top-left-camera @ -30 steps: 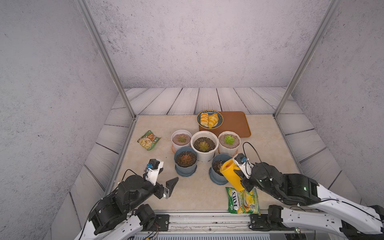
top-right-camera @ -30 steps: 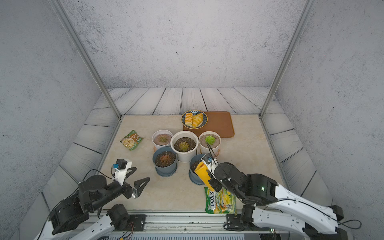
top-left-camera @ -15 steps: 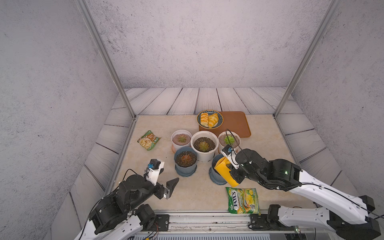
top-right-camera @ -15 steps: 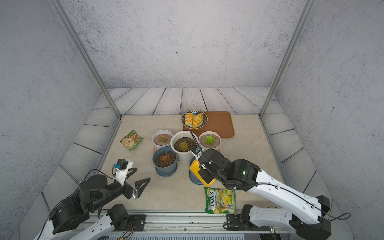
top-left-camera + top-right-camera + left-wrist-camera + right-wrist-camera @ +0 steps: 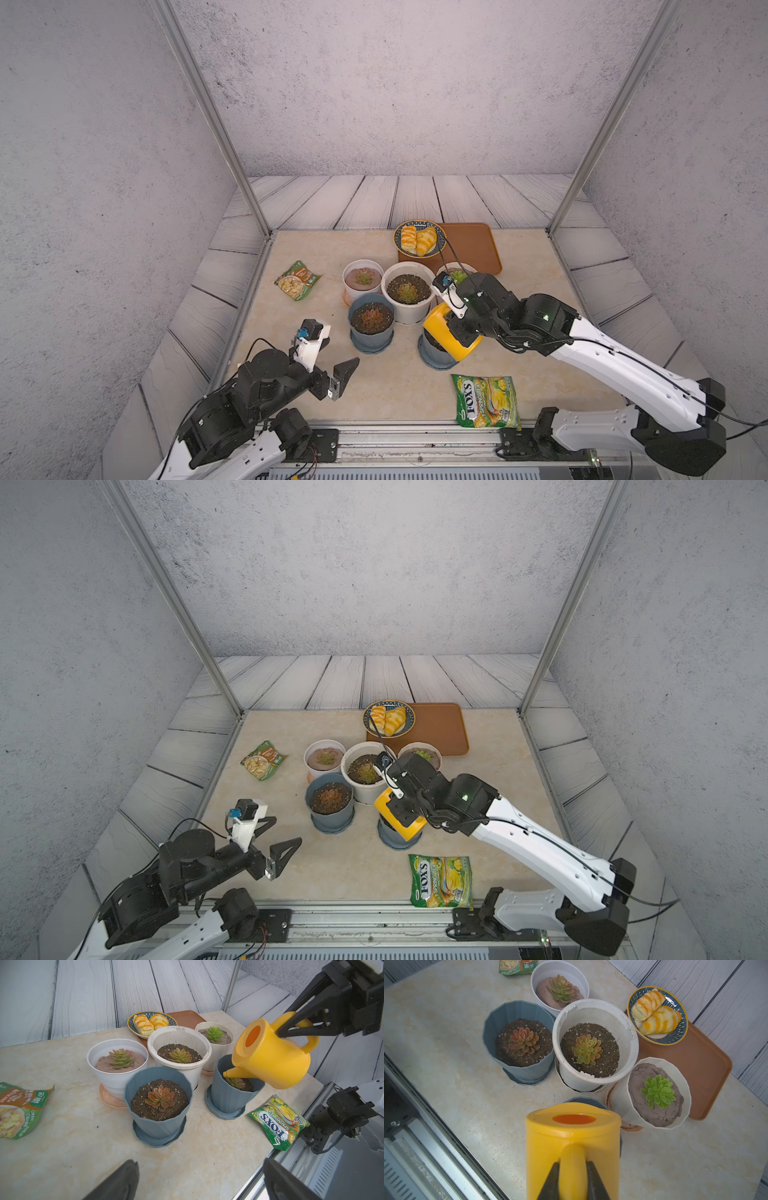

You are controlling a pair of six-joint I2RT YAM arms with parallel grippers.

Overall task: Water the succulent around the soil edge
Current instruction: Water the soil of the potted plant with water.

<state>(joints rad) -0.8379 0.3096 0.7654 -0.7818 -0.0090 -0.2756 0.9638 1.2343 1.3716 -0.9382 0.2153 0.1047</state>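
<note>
Here, my right pincer (image 5: pixel 573 1164) is clamped on the handle of the yellow watering can (image 5: pixel 274 1057). The can hangs tipped forward above a blue-grey pot (image 5: pixel 230 1097) near the middle of the bench's front edge. Its spout (image 5: pixel 234 1073) dips inside the pot's rim, over the soil just beside the small succulent (image 5: pixel 235 1082); whether it touches the soil I cannot tell. The pot sits on a matching saucer (image 5: pixel 225 1113), with a Fox's Spring Tea candy bag (image 5: pixel 486 401) near it at the front edge. My left pincer (image 5: pixel 286 831) hangs with jaws spread wide over the front-left corner of the bench (image 5: pixel 374 395). Behind, a second blue-grey pot (image 5: pixel 158 1126) with a reddish succulent (image 5: pixel 160 1098) clusters with three white pots (image 5: pixel 411 316) mid-bench. A plate of bread rolls (image 5: pixel 419 239) rests on a corner of the brown tray (image 5: pixel 473 249) at the back edge, and a green snack packet (image 5: pixel 297 280) lies toward the left edge.
</note>
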